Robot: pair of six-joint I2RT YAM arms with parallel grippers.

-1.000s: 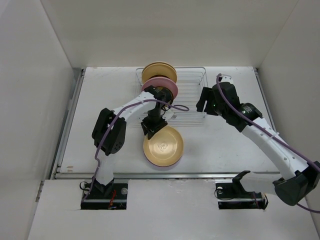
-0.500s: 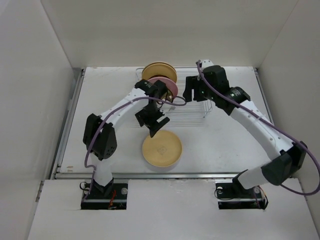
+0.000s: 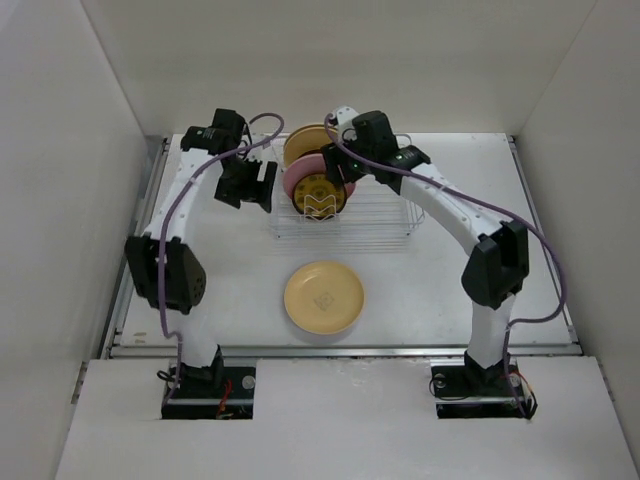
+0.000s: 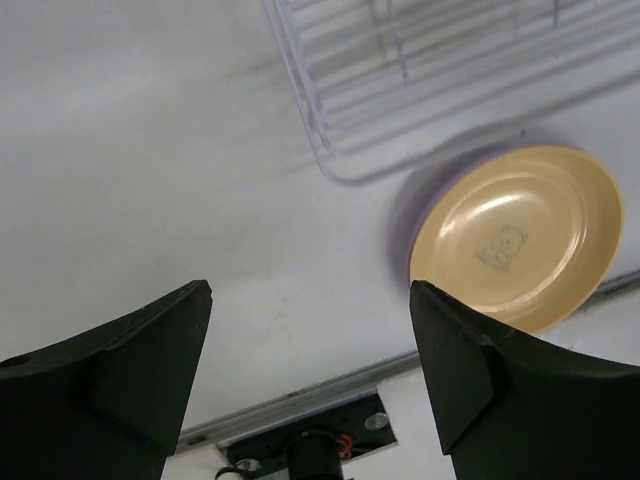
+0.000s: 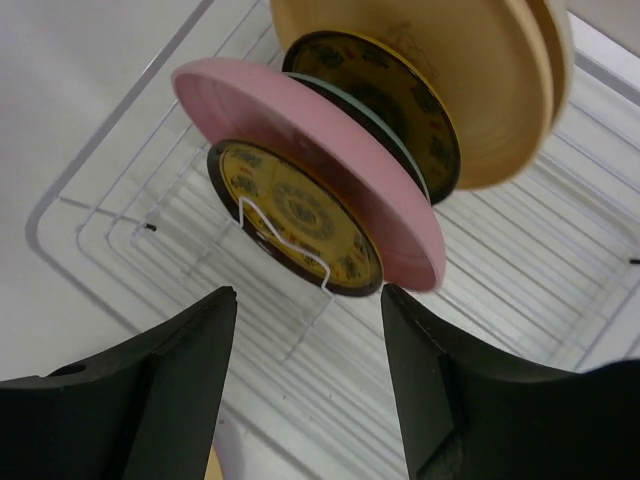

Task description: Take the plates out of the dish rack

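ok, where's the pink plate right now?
Top view, back centre: pink plate stands on edge in the dish rack's left end, amber patterned plate just in front, tan plate behind.

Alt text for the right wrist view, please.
The right gripper, open and empty, hovers over the dish rack, facing an amber patterned plate standing in front of a pink plate; a yellow-tan plate stands behind.

The left end effector (image 4: pixel 310 290) has released the yellow plate (image 3: pixel 323 298), which now lies flat, seemingly atop a lavender one (image 4: pixel 422 195); it has withdrawn left of the dish rack (image 3: pixel 390 225). The right end effector (image 5: pixel 305 300) has swung over the racked plates (image 5: pixel 310 170).
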